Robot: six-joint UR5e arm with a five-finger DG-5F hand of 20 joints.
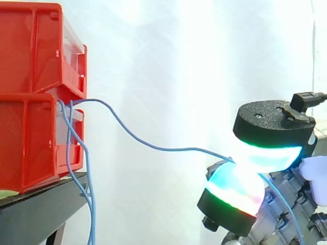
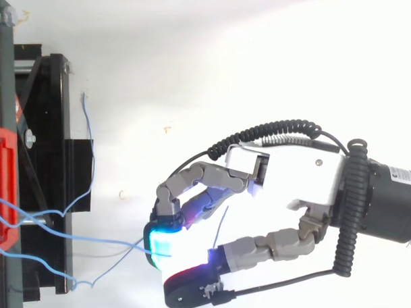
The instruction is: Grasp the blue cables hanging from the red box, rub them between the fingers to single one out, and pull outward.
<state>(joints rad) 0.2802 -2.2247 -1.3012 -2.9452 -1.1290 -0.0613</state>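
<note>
Two red bins are stacked at the left on a black stand. Thin blue cables come out between them. One blue cable runs out to the right and slightly down to my hand, where it is pinched between two glowing fingertip pads. Its free end trails down past the pinch. The other blue cables hang loose beside the stand. From above, my hand reaches in from the right with curled fingers, and the cable enters the cyan pad.
A white curtain hangs behind the work. The black stand and the red bin edge lie along the left in the top view. Loose cable loops drape over the stand.
</note>
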